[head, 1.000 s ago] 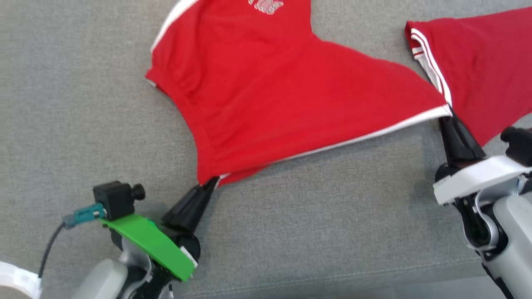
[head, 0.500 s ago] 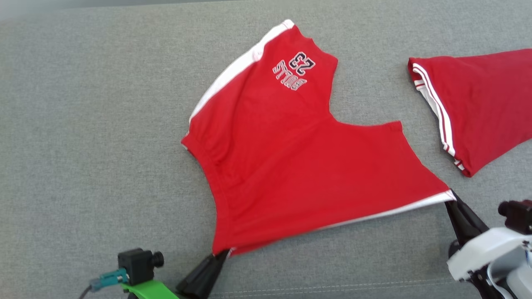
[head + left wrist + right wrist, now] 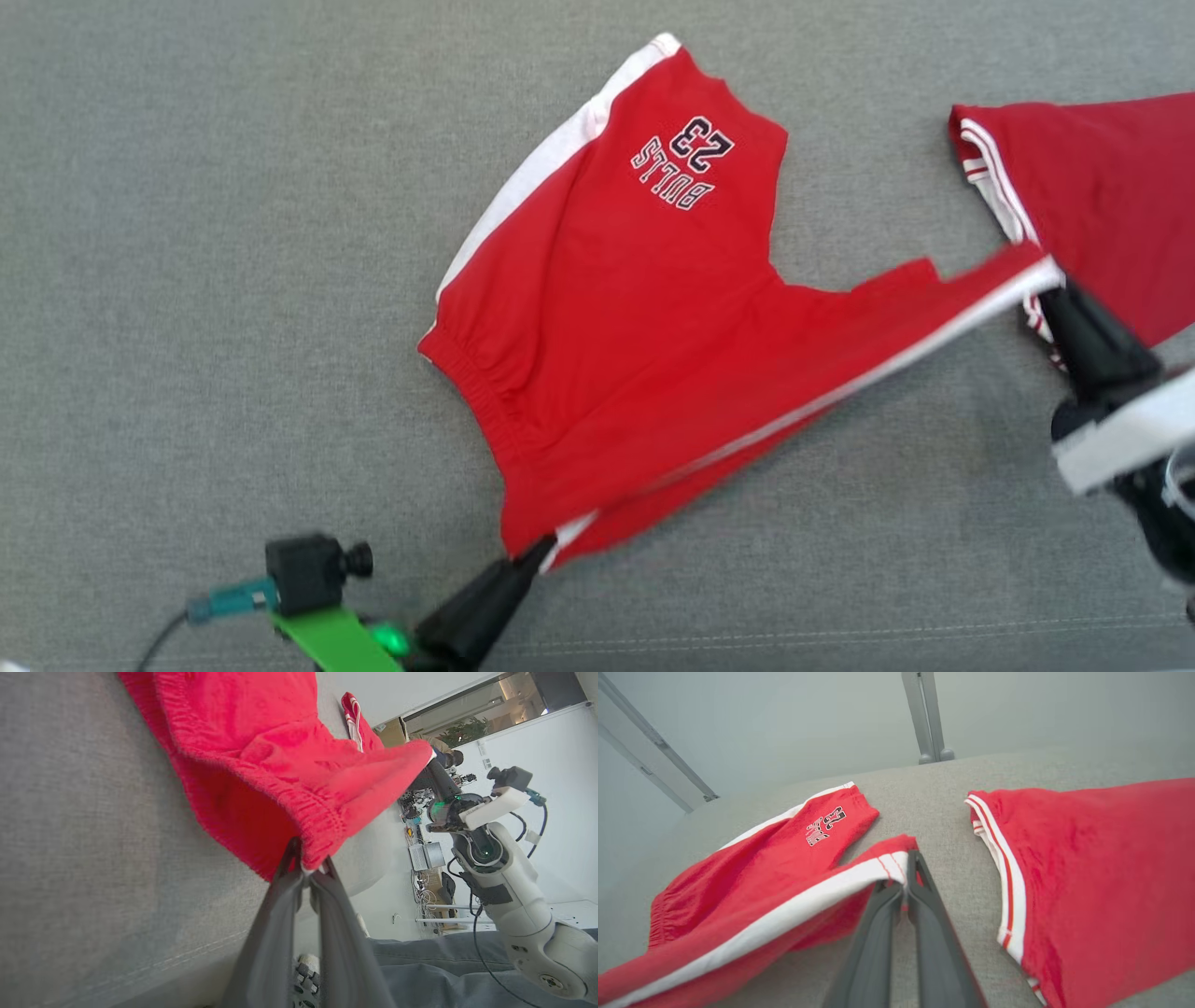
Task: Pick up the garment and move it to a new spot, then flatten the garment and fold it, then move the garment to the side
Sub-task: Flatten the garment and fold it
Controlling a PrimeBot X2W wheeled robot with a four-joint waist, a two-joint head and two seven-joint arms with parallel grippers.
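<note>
The garment [image 3: 653,308] is a pair of red shorts with white side stripes and "BULLS 23" printed on the far leg, lying on the grey cloth surface [image 3: 205,280]. My left gripper [image 3: 541,553] is shut on the waistband corner at the near edge, and the left wrist view shows the gathered band [image 3: 261,742] pinched at the fingertips [image 3: 308,868]. My right gripper [image 3: 1050,291] is shut on the striped hem corner of the near leg and holds it raised off the surface. In the right wrist view that hem [image 3: 752,882] drapes from the gripper [image 3: 906,884].
A second red garment [image 3: 1092,196] with red and white trim lies at the right, close beside my right gripper, also [image 3: 1101,872]. A stitched seam [image 3: 747,635] runs along the surface's near edge. A metal post [image 3: 927,718] stands beyond the far edge.
The head camera shifted between frames. My right gripper has lifted the striped hem higher, so the near leg is now raised at its hem corner. The left grip holds.
</note>
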